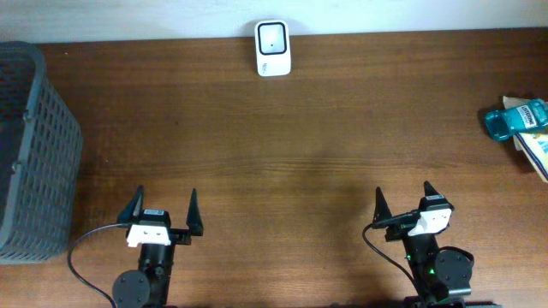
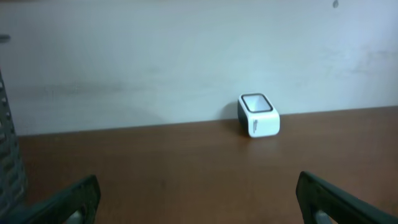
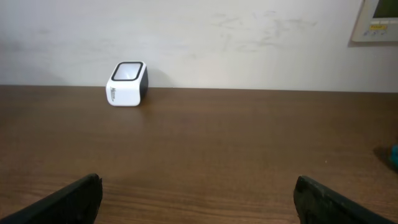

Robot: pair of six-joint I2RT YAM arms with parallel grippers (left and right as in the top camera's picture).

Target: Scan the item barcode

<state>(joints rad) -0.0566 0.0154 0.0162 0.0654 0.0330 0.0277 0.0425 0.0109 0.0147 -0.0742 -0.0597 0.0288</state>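
Two tools, both spread wide w/ nothing between the fingers. Left tool (image 1: 167, 197) sits at the near edge of the bench (image 1: 300, 162), left of ctr, fingers pointing toward the far wall. Right tool (image 1: 402, 190) is at the near edge, right of ctr, pointing the same way, well apart from the left one. Scanner (image 1: 273, 48), a small white box w/ a dark window on its top face, stands upright at the far edge of the bench by the wall, approx. mid-width, far from both tools. Teal bottle (image 1: 516, 118) lies on its side at the far right of the bench, cap end toward ctr, partly cut off by the frame. A flat packet (image 1: 535, 154) lies just beside it on the near side; touching or overlapping, can't tell. Barcode too small to make out. Right wrist view catches only a teal sliver at its right edge. Grey mesh basket (image 1: 30, 154) stands at the left end of the bench, near the left tool but apart from it.
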